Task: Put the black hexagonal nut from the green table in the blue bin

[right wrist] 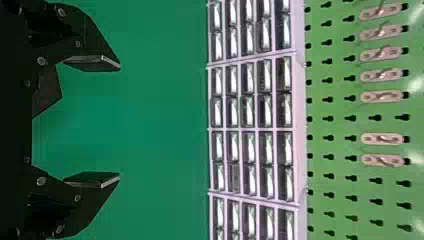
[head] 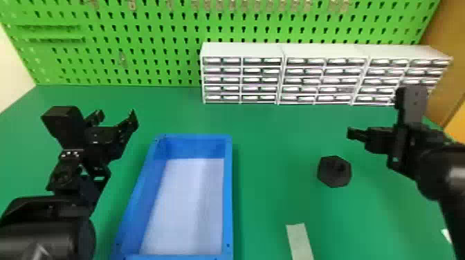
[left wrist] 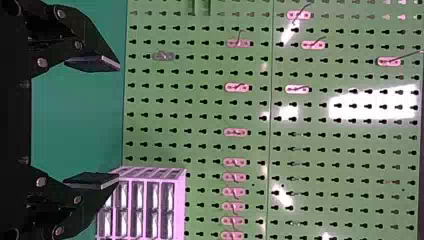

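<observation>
In the head view the black hexagonal nut (head: 334, 172) lies on the green table (head: 273, 148), right of the blue bin (head: 227, 193), whose pale floor holds nothing. My right gripper (head: 353, 133) is above the table, just beyond and right of the nut. Seen from the right wrist, that gripper (right wrist: 119, 122) is open with nothing between its fingers. My left gripper (head: 117, 115) hangs left of the bin's far end; in its wrist view the gripper (left wrist: 119, 122) stands open and holds nothing.
White drawer cabinets (head: 283, 50) line the table's back right, before a green pegboard (head: 145, 45) with hooks. A pale strip (head: 299, 242) lies near the front, between bin and nut. A brown panel (head: 446, 62) stands at the far right.
</observation>
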